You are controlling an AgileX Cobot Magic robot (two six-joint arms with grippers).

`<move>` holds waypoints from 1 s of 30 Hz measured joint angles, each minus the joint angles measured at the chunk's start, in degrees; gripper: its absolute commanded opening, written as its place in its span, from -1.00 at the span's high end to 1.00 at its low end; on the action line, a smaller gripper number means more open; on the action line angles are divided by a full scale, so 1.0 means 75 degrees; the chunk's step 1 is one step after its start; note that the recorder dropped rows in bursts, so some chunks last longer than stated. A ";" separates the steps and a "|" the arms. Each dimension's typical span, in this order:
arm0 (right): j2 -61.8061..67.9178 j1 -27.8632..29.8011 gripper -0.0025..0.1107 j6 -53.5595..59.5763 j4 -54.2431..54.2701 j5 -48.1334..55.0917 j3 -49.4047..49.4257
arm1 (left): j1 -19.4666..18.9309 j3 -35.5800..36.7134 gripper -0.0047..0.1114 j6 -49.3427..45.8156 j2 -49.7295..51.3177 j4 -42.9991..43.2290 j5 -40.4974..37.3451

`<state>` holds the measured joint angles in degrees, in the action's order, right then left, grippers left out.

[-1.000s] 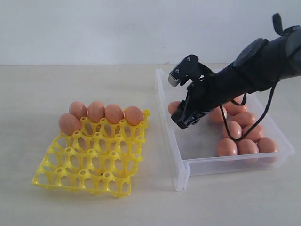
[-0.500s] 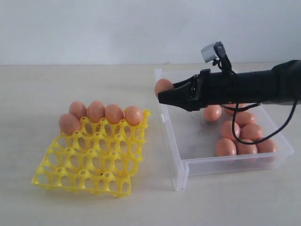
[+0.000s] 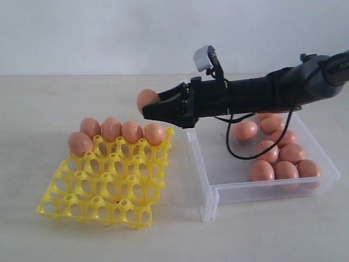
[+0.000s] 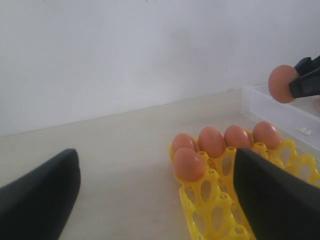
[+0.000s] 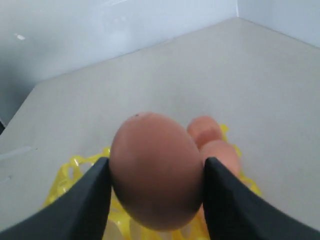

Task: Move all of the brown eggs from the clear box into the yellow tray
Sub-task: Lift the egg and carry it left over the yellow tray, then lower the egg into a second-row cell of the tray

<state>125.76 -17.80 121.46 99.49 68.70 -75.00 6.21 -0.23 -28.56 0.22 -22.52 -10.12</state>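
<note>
My right gripper (image 3: 152,106) is shut on one brown egg (image 3: 146,99), held in the air just left of the clear box (image 3: 212,192) and above the far right corner of the yellow tray (image 3: 103,183). The right wrist view shows that egg (image 5: 155,170) squeezed between both black fingers (image 5: 82,202), with the tray (image 5: 75,170) below. Several brown eggs (image 3: 112,129) fill the tray's far cups. Several more eggs (image 3: 272,152) lie in the box's right part. My left gripper (image 4: 157,160) is open and holds nothing, held well above the table beside the tray (image 4: 220,210); it does not show in the exterior view.
The tray's near rows of cups (image 3: 98,202) hold nothing. A black cable (image 3: 240,155) droops from the right arm into the box. A pale wall (image 3: 109,33) stands behind the beige table (image 3: 43,103).
The right gripper closed on an egg in the box, lifted it, then carried it left past the box's left wall to above the tray's far right corner.
</note>
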 measured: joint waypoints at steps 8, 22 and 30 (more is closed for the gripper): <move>0.0932 -0.0913 0.96 0.0000 0.0000 0.0061 -0.1126 | 0.0000 0.0000 -0.42 0.0000 0.0000 0.0000 0.0000; 0.2156 -0.1713 0.96 0.0033 0.0093 -0.0284 -0.2332 | 0.0000 0.0000 -0.42 0.0000 0.0000 0.0000 0.0000; 0.2207 -0.1902 0.96 0.0046 0.0037 -0.1257 -0.2424 | 0.0000 0.0000 -0.42 0.0000 0.0000 0.0000 0.0000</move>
<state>142.31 -32.07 121.80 99.77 59.27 -93.18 6.21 -0.23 -28.56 0.22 -22.52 -10.12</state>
